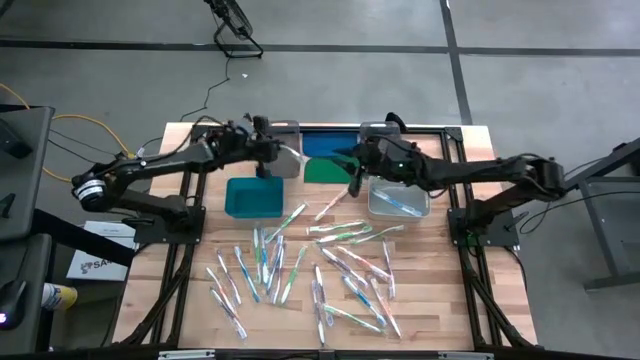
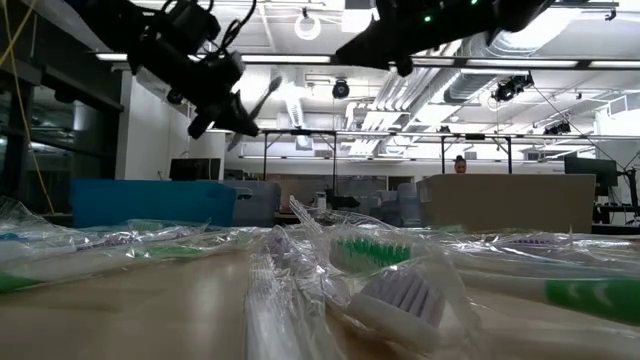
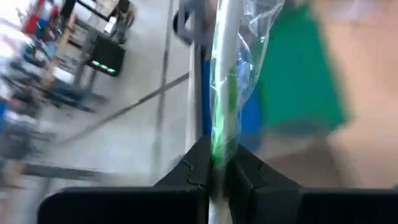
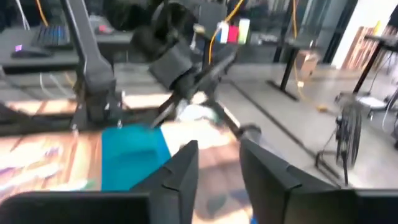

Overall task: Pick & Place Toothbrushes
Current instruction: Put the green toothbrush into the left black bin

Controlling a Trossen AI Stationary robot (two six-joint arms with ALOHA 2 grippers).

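Nearest the front table edge in the high view, the wrapped toothbrushes [image 1: 300, 265] lie scattered across the wooden table [image 1: 190, 310], about two dozen in all, too many and too overlapped for an exact count; most lie flat, some crossing one another. Each is judged light and stiff along its handle, but its clear wrapper looks slick and crinkly, so a hold across the middle of the handle would likely be steadier than one on loose film or at the bristle end. Farther back stand two bins: one teal bin [image 1: 252, 196] on the left and one clear bin [image 1: 398, 198] on the right, the latter already holding at least one toothbrush. Behind them lie two flat lids, one blue lid [image 1: 322, 143] and one green lid [image 1: 322, 168]. The left gripper [image 1: 268, 160] hangs above the far edge of the teal bin, its fingers [image 3: 193, 171] clamped on one green-handled toothbrush [image 3: 222, 93] in its wrapper. The right gripper [image 1: 354, 183] hangs high near the clear bin's far-left corner, its jaws parted and nothing between them.
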